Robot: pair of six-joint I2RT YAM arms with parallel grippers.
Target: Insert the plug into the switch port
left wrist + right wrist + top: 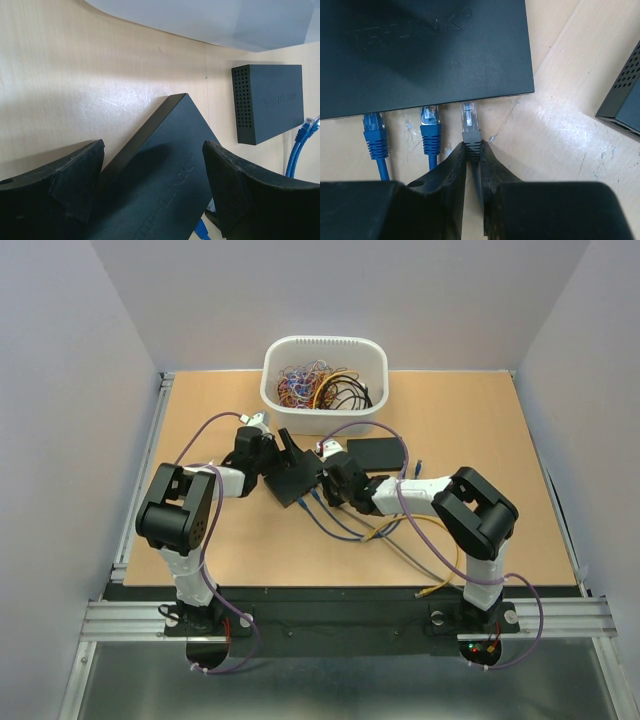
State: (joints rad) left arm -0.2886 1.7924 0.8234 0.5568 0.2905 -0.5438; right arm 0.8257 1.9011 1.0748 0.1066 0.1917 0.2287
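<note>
The black switch (297, 486) (420, 50) lies mid-table. My left gripper (283, 456) (154, 148) is spread wide, with a finger against each side of the switch (165, 165). My right gripper (336, 482) (472, 146) is shut on the ribbed boot of a grey cable's connector (470, 120), the plug. The connector's clear tip meets the switch's port edge, beside two blue connectors (431, 131). The switch port itself is hidden under that edge. A thin yellow cable (456, 558) curves to the near table edge. Its end (424, 592) lies there, away from both grippers.
A second black box (375, 452) (270, 102) (626, 95) lies right of the switch. A white basket (325, 341) of tangled cables stands at the back. Blue cables (325, 522) (300, 145) and a grey one trail from the switch toward the front.
</note>
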